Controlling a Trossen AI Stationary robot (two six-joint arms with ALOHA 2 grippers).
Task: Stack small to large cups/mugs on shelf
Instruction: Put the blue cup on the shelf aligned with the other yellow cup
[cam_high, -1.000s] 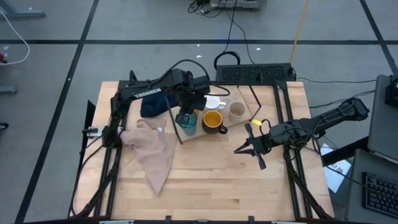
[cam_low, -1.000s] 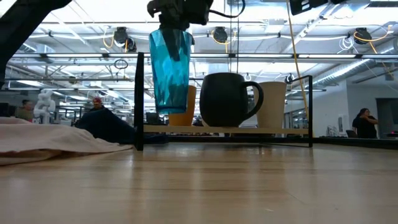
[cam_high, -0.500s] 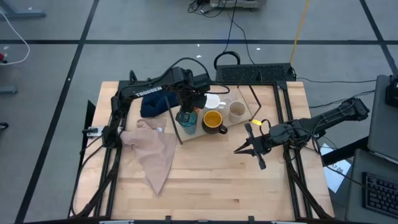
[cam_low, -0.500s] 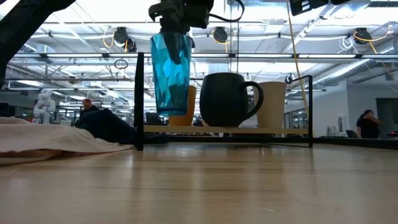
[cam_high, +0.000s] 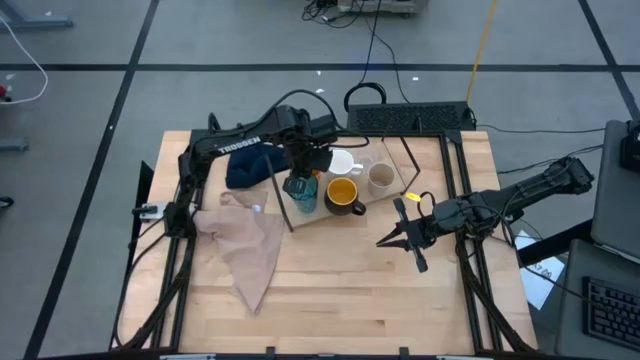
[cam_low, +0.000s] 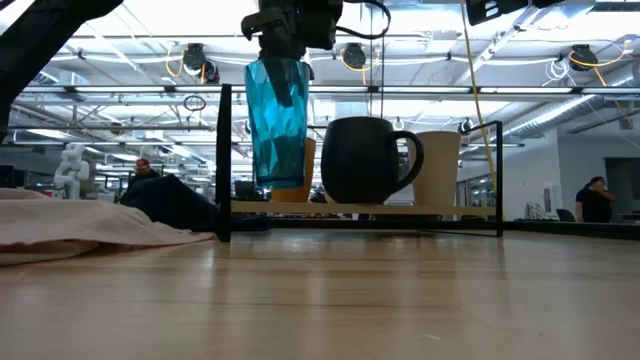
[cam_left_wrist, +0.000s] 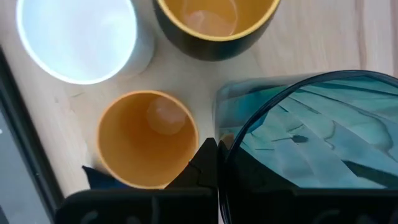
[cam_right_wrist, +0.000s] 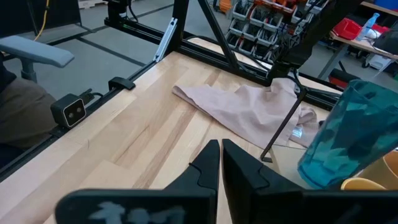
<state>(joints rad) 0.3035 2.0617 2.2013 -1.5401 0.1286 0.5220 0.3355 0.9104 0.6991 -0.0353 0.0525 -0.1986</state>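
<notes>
At the centre of the high view, slightly left, the teal tumbler (cam_high: 299, 192) is held over the left end of the shelf (cam_high: 385, 195), pinched at its rim by the left gripper (cam_high: 301, 172). In the low view the tumbler (cam_low: 277, 120) hangs upright from the gripper with its base just above the shelf board (cam_low: 440, 209), so it is judged not yet set down.

To the right of the tumbler in the high view stands the dark mug with orange inside (cam_high: 343, 194), and further right the grey-beige cup (cam_high: 380, 178). Behind them, toward the top of the frame, the white handled mug (cam_high: 342, 163) is seen. The small orange cup (cam_left_wrist: 148, 138) shows clearly only in the left wrist view, beside the tumbler (it is mostly hidden under the arm from above). The clear cup cannot be made out in any picture.

As for progress, four vessels appear to be on the shelf already, and the tumbler, the tallest, is being brought to the left end. What seems to be left is lowering it, releasing it, and dealing with the clear cup, wherever it lies.

The right gripper (cam_high: 403, 237) waits at the centre right of the high view, over bare tabletop, its fingers pressed together. Left of the shelf lie a dark blue cloth (cam_high: 246, 165) and a pinkish-beige cloth (cam_high: 246, 243).

The white word "TROSSEN" is printed on the left arm (cam_high: 235, 147); no other writing can be read.
</notes>
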